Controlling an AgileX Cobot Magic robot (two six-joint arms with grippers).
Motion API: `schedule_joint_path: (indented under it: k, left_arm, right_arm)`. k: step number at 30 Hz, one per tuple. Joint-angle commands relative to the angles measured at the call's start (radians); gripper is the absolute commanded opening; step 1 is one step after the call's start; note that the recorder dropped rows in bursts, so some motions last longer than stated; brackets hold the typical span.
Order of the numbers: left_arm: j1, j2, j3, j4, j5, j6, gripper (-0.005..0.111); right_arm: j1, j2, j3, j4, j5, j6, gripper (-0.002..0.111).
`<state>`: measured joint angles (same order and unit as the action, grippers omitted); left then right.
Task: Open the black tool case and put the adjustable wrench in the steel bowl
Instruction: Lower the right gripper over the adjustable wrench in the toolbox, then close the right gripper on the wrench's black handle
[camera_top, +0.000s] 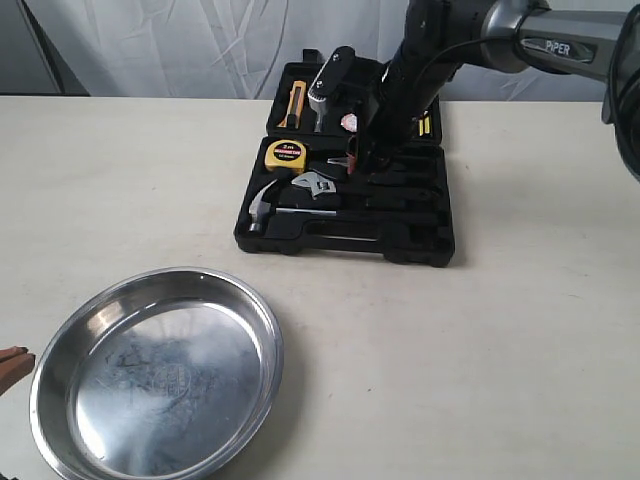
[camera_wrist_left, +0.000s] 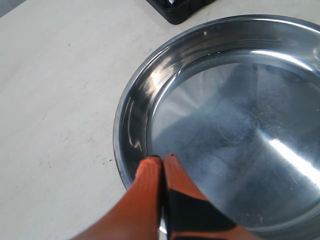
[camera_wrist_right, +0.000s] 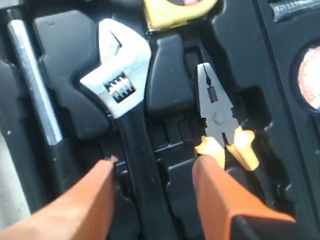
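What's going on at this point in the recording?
The black tool case lies open on the table. The right gripper is above it, open, its fingers over the handle of the adjustable wrench, which lies in its slot, not yet lifted. The left gripper is shut, by the rim of the steel bowl, which has nothing in it.

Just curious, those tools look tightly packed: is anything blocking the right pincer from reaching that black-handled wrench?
Nothing visible does. The open right pincer is above the handle of the adjustable wrench; the pliers lie off to one side.
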<state>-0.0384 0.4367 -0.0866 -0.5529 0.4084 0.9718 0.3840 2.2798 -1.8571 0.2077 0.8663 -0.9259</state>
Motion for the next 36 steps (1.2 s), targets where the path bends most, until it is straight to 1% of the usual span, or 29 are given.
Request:
schedule_joint_path:
  k: [1, 3, 8, 22, 28, 31, 36]
  left_arm:
    - [-0.004, -0.007, 0.002, -0.019, -0.010, -0.001, 0.000]
    - [-0.004, -0.007, 0.002, -0.019, -0.010, -0.001, 0.000]
    - [-0.004, -0.007, 0.002, -0.019, -0.010, -0.001, 0.000]
    - [-0.004, -0.007, 0.002, -0.019, -0.010, -0.001, 0.000]
    - [-0.004, -0.007, 0.002, -0.019, -0.010, -0.001, 0.000]
    - [-0.004, -0.007, 0.002, -0.019, -0.010, -0.001, 0.000]
    - [-0.004, -0.007, 0.002, -0.019, -0.012, -0.001, 0.000]
  right_arm:
    - [0.001, 0.018, -0.003, -0.065, -0.006, -0.027, 0.049]
    - [0.002, 0.027, -0.003, -0.079, -0.006, -0.029, 0.049]
    - [0.008, 0.044, -0.003, -0.079, -0.026, -0.109, 0.049]
    - [0.019, 0.082, -0.003, -0.068, -0.122, -0.154, 0.049]
    - [0.019, 0.088, -0.003, -0.052, -0.113, -0.156, 0.049]
    - [0.029, 0.088, -0.003, -0.039, -0.083, -0.198, 0.049]
    - [0.035, 0.088, -0.003, -0.043, -0.105, -0.206, 0.049]
